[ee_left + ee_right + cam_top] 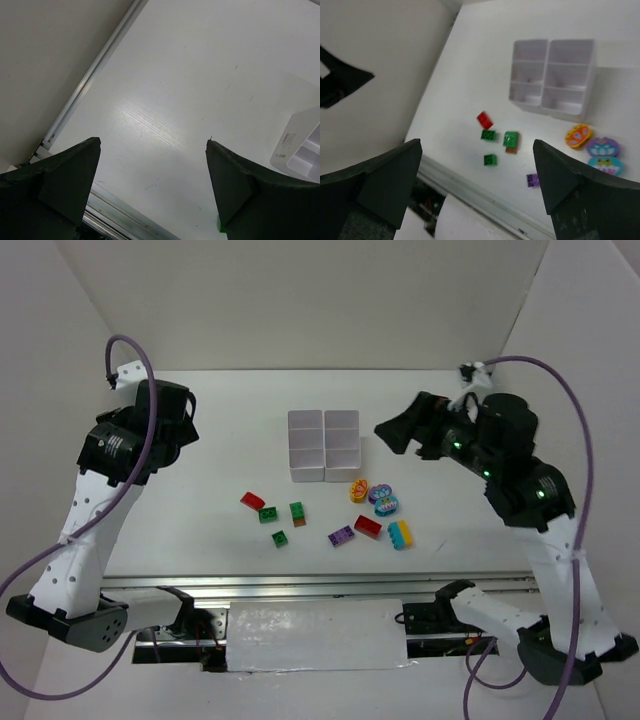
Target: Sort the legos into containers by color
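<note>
The white containers [323,445] stand mid-table, a block of six open compartments, and all look empty in the right wrist view [552,77]. The legos lie loose in front of them: a red one [252,500], three green ones [297,511], a purple one [341,536], another red [367,526] and a yellow-blue one [400,534], beside round orange, purple and teal pieces. My left gripper [188,418] hangs open at the far left, over bare table [152,141]. My right gripper [392,435] is open, raised to the right of the containers, looking down on the bricks [476,142].
White walls close in the table on the left, back and right. A metal rail [320,585] runs along the near edge, with the arm bases in front of it. The corner of the containers [300,150] shows at the right of the left wrist view.
</note>
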Action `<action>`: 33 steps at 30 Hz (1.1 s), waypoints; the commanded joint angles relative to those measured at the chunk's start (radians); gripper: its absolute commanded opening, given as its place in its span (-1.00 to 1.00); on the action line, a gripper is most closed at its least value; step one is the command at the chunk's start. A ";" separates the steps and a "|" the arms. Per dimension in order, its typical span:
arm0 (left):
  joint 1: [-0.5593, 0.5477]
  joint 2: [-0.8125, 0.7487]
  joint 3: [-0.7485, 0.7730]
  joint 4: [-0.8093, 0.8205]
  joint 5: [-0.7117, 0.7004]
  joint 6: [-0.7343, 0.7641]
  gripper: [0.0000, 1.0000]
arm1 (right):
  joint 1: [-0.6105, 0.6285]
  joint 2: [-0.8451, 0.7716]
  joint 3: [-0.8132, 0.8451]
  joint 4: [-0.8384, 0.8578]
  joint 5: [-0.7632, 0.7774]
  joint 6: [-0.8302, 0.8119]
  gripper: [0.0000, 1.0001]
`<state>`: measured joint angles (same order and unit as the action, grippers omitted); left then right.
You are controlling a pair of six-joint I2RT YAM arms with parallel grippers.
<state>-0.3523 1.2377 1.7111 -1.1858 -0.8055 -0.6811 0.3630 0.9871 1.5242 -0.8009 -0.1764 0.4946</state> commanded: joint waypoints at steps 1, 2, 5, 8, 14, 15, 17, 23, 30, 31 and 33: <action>-0.001 -0.014 -0.037 0.026 0.052 0.000 0.99 | 0.159 0.152 -0.056 0.157 -0.074 0.042 0.99; -0.001 -0.024 -0.048 0.029 0.077 -0.006 0.99 | 0.206 0.253 -0.029 0.128 -0.014 0.045 0.99; 0.003 -0.053 -0.093 0.041 0.121 -0.023 0.99 | 0.295 0.468 -0.007 0.086 0.127 0.108 0.99; 0.007 -0.076 -0.131 0.026 0.155 -0.060 0.99 | 0.353 0.655 -0.001 0.110 0.179 0.124 0.91; 0.010 -0.138 -0.198 0.011 0.247 -0.097 0.99 | 0.473 0.955 0.122 0.059 0.351 0.110 0.79; 0.012 -0.147 -0.205 0.008 0.250 -0.103 0.99 | 0.481 0.976 0.131 0.054 0.360 0.111 0.77; 0.013 -0.167 -0.217 -0.003 0.256 -0.104 0.99 | 0.496 1.013 0.119 0.066 0.358 0.114 0.72; 0.013 -0.198 -0.246 -0.014 0.276 -0.101 0.99 | 0.516 1.050 0.065 0.123 0.370 0.124 0.51; 0.013 -0.198 -0.245 -0.017 0.275 -0.084 0.99 | 0.522 1.074 0.005 0.170 0.384 0.119 0.33; 0.013 -0.195 -0.242 -0.017 0.276 -0.083 0.99 | 0.525 1.078 0.001 0.173 0.393 0.117 0.32; 0.013 -0.195 -0.239 -0.015 0.278 -0.080 0.99 | 0.531 1.073 -0.010 0.183 0.391 0.113 0.32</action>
<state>-0.3435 1.0492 1.4593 -1.2045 -0.5350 -0.7650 0.8795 2.0453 1.5299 -0.6617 0.1814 0.6064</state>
